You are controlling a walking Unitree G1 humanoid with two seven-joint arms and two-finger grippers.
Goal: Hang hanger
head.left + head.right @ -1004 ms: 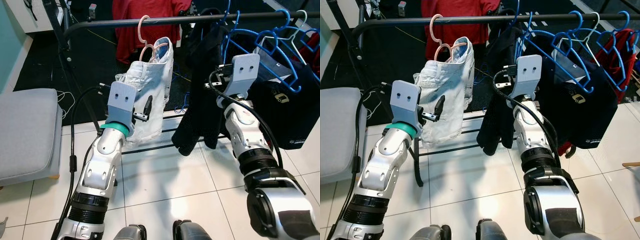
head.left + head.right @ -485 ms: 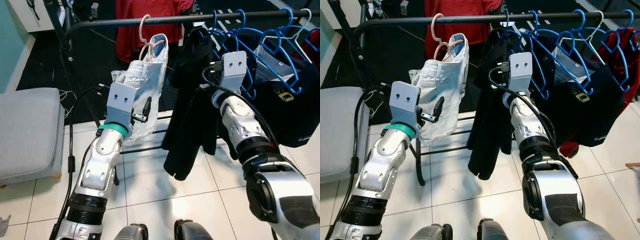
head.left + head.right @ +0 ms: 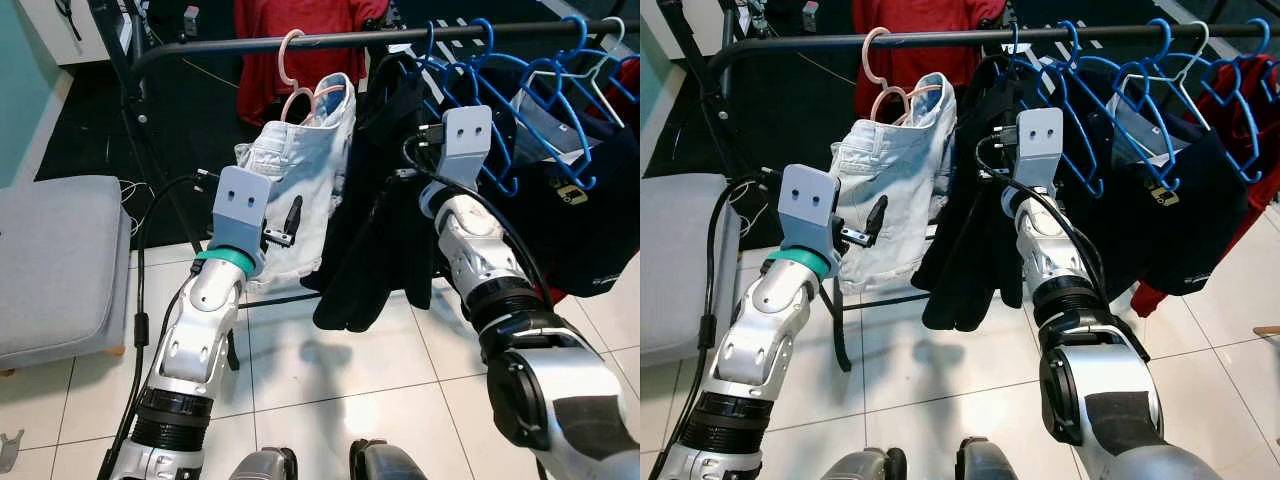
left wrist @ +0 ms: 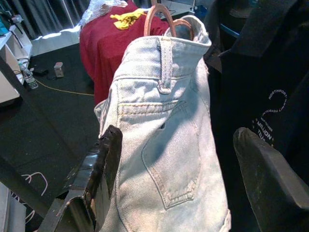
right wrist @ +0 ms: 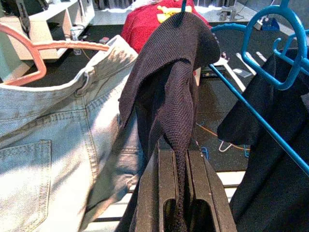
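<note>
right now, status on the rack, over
Right pincer shut on black garment, its blue hanger at the rail. Left pincer open, at denim shorts. Shorts crowd beside.

Across the top of your frame runs the black rail (image 3: 330,40), carrying a pink hanger (image 3: 290,62) with pale denim shorts (image 3: 300,170), blue hangers (image 3: 520,90), and dark garments (image 3: 385,200), possibly jackets.

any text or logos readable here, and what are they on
"NORTHSPORT": small white arched print on the black garment beside the denim shorts, left wrist view; my best reading, the letters are tiny.
"MILLION" with "YOU" under it: same print, partly cut off by the fold, also uncertain.
Yellow and white patch on the dark garment hanging at the right of the rail: too small to read.
Yellow print on the red cloth: no letters legible.
</note>
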